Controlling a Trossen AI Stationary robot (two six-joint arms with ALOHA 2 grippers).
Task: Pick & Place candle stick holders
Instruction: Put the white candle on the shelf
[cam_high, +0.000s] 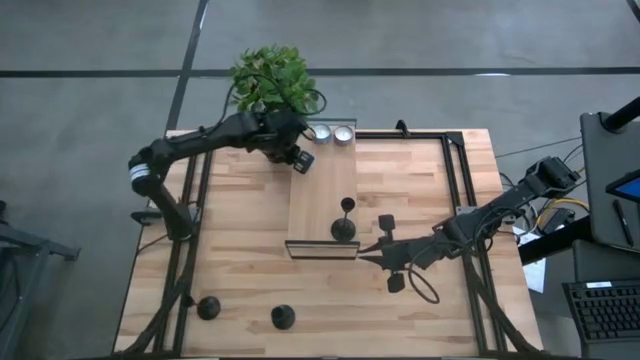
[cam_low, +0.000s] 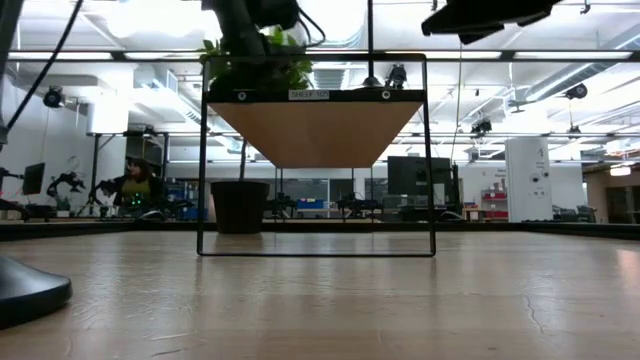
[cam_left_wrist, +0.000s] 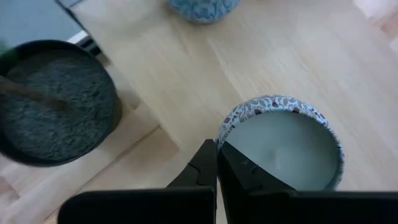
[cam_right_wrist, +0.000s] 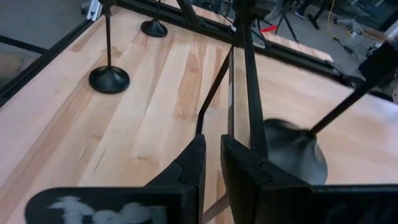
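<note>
Only the high view takes in the whole table (cam_high: 420, 210): a raised shelf (cam_high: 322, 190) stands at its middle, with one holder (cam_high: 345, 228) on the shelf's near end and two more holders (cam_high: 208, 307) (cam_high: 283, 317) low on the table near its front-left corner, well apart from the shelf. A plant (cam_high: 272, 78) sits at the shelf's far end beside two tealights (cam_high: 333, 134).

The left arm reaches across the far edge, its left claw (cam_high: 302, 162) over the shelf just by the tealights. The left wrist view alone shows its fingers (cam_left_wrist: 214, 168) pressed together, holding nothing, with a tealight (cam_left_wrist: 283, 140) right beyond the tips and the plant's pot (cam_left_wrist: 53, 102) off to the side.

The right arm stretches in from the table's right side, bent low, its right claw (cam_high: 372, 250) at the shelf's near corner. The right wrist view shows its fingers (cam_right_wrist: 208, 163) close together with a narrow gap, beside a shelf post, a holder's base (cam_right_wrist: 292, 155) just beyond them; whether they grip anything cannot be told.

The low view shows the shelf from underneath.
</note>
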